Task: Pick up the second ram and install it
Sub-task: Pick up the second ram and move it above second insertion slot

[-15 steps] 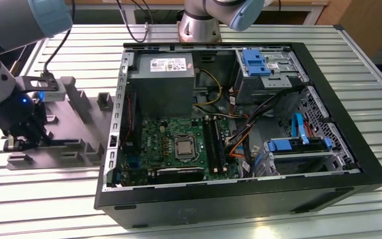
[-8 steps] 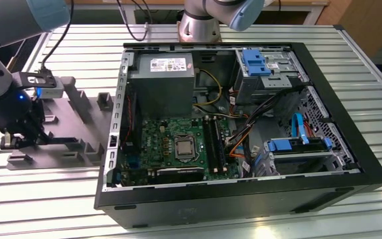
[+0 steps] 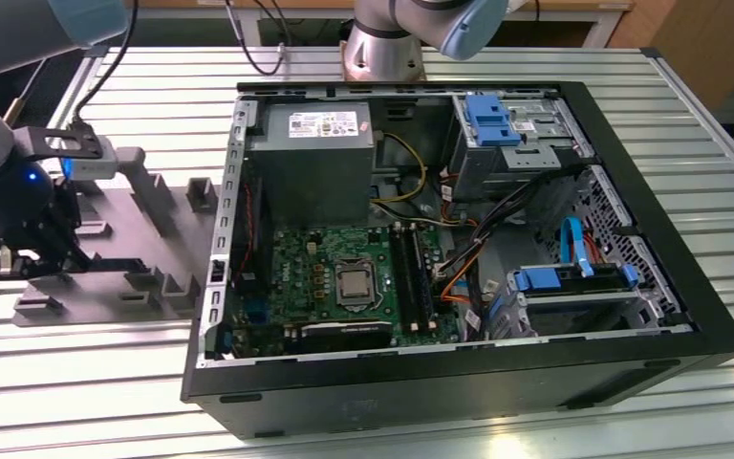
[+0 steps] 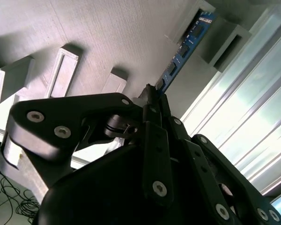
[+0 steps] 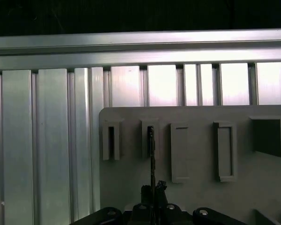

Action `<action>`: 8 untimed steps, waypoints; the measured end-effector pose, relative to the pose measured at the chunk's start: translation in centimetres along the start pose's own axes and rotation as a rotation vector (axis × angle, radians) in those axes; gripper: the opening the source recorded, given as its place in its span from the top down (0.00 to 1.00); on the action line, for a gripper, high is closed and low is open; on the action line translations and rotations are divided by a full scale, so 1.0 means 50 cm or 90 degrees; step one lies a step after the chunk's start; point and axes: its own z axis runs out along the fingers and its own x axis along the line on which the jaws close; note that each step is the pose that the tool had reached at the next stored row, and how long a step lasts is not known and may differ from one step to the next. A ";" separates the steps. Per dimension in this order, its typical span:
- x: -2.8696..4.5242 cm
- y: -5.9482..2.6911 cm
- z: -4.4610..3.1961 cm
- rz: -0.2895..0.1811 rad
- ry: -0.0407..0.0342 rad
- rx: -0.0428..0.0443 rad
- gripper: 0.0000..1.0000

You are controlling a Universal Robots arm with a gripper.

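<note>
Exterior view: gripper (image 3: 12, 260) low over grey holder tray (image 3: 112, 304), at nine o'clock from the open computer case (image 3: 469, 382) on the slatted table (image 3: 724, 191); motherboard (image 3: 303, 277) inside the case. Both wrist views: gripper (image 4: 152, 93) (image 5: 152, 190) clenched on ram stick (image 4: 185, 47) (image 5: 151, 154), held edge-on, far end at a tray slot (image 5: 151, 138)

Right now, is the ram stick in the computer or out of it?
Out. The second ram sits in the gray holder, outside the computer case, with the gripper shut on it.
</note>
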 end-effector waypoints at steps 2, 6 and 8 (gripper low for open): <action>0.000 0.000 -0.004 0.000 0.0000 0.0000 0.86; 0.000 0.000 -0.005 0.000 -0.0001 0.0001 0.86; 0.000 0.000 -0.006 0.000 0.0000 0.0000 0.86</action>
